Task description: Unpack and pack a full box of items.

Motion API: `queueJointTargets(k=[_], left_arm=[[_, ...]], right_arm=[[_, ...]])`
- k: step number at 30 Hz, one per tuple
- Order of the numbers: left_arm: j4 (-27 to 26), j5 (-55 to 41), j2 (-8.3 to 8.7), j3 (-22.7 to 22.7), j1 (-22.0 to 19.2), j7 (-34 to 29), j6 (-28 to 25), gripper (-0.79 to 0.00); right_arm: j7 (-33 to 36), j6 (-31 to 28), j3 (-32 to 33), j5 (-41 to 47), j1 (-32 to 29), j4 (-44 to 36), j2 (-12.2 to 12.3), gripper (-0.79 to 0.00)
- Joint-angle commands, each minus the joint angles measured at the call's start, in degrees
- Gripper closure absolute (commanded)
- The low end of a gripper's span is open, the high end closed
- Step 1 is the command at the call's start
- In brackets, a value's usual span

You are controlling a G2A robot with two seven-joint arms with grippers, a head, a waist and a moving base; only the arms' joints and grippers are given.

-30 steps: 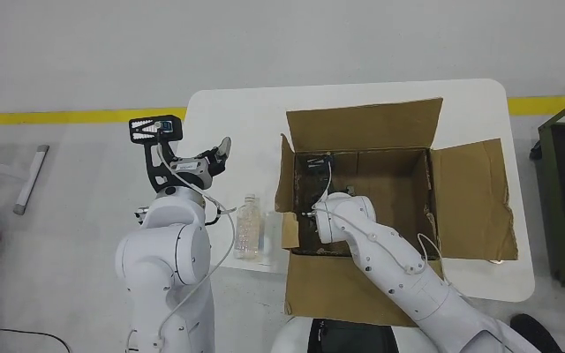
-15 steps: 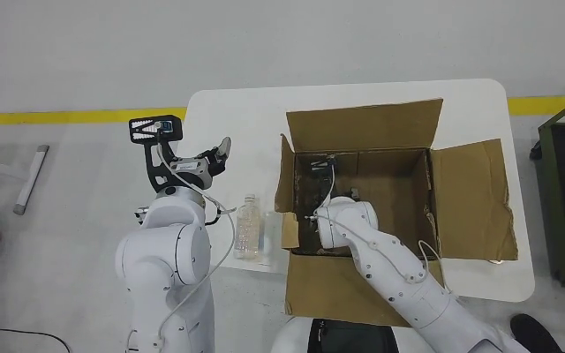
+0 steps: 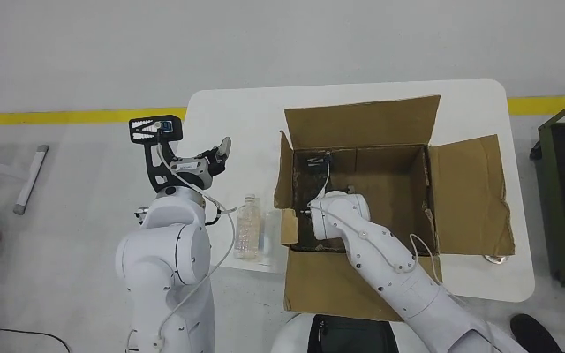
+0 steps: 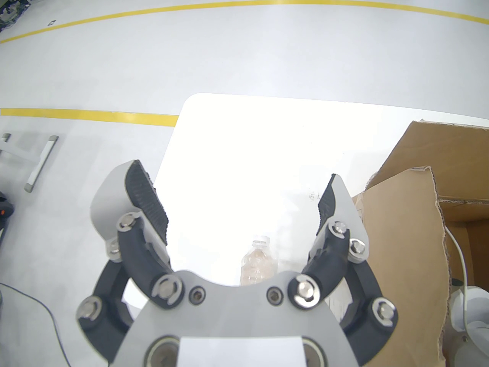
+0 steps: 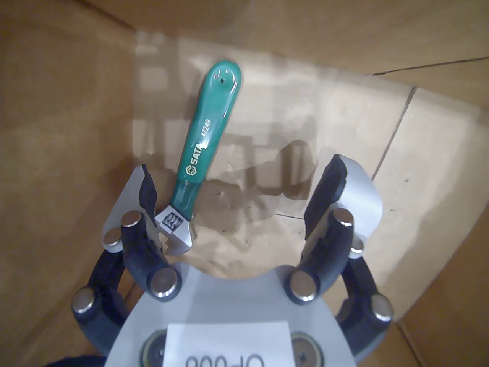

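1. The cardboard box (image 3: 362,123) stands on the right part of the table (image 3: 238,115), close to its near edge; all its flaps are folded outward, and the inside is open to view.
2. The right arm reaches down into the box along the wall that faces the table's left edge; the right gripper (image 5: 241,172) hangs low over the box floor, its fingers spread wide and clamped on nothing.
3. A wrench (image 5: 204,135) with a green handle lies flat on the box floor, near a corner where two walls meet; its metal head sits between the spread fingers, just beside one finger (image 5: 147,192) and well apart from the other; whether head and finger touch I cannot tell; the handle points away from the gripper.
4. A clear plastic bottle (image 3: 249,227) is on the table near the near-left corner, just beside the outside of the box's left wall.
5. The left gripper (image 4: 233,175) is held in the air above the table's left edge, well apart from the bottle and the box; its fingers stand wide apart, with nothing between them.
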Motion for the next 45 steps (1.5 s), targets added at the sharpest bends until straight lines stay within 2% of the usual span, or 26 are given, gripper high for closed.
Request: queueJointTargets(k=[1,11,22,27,37,45], left_arm=[[0.0,0.0,0.0,0.0,0.0,0.0,0.0,-0.785],[0.0,0.0,0.0,0.0,0.0,0.0,0.0,-0.785],[0.0,0.0,0.0,0.0,0.0,0.0,0.0,-0.785],[0.0,0.0,0.0,0.0,0.0,0.0,0.0,-0.785],[0.0,0.0,0.0,0.0,0.0,0.0,0.0,-0.785],[0.0,0.0,0.0,0.0,0.0,0.0,0.0,-0.785]], right_arm=[[0.8,-0.8,0.0,-1.3,0.5,1.1,-0.6,-0.785],[5.4,-5.4,3.5,-8.6,-1.7,0.3,-3.3,-0.785],[10.5,-10.4,10.5,-13.1,-6.2,-8.6,-6.4,-0.785],[9.1,-9.0,10.5,-14.2,-5.4,-6.8,-7.9,-0.785],[6.8,-6.8,11.1,-16.9,-1.1,3.4,-10.3,-0.785],[8.2,-8.2,13.0,-21.1,-1.7,3.8,-11.9,-0.785]])
